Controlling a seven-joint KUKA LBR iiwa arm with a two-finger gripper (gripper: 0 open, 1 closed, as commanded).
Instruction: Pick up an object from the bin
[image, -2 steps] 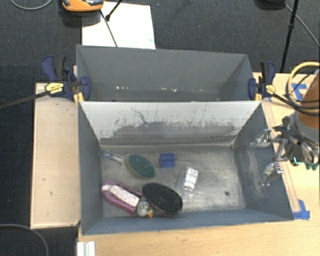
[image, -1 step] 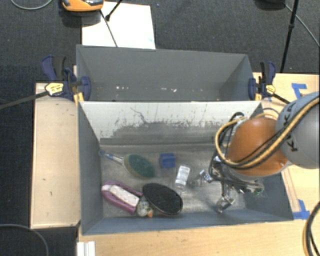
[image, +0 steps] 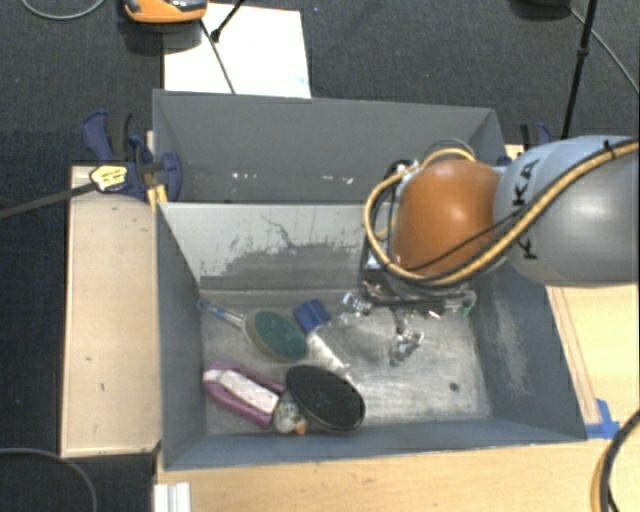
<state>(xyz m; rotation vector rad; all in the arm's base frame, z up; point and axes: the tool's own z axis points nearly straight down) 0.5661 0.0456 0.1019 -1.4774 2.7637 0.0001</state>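
1. Gripper (image: 405, 345) sits low over the bare floor of the grey bin (image: 520, 350), right of frame centre; whether it is released or clenched cannot be told.
2. Nearest item: clear plastic piece (image: 328, 348), just to its left, apart from it.
3. Further left: blue cap (image: 311, 315), green round brush (image: 277, 335).
4. Lower left: black disc (image: 325, 397), pink-purple tube (image: 241, 392).

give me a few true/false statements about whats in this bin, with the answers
1. The gripper hangs over the bin floor, right of the loose things. True.
2. The black round disc lies against the far wall. False: it lies near the front wall.
3. The green round pad lies left of the blue-capped clear bottle. True.
4. The pink thing sits in the bin's right half. False: it is at the front left.
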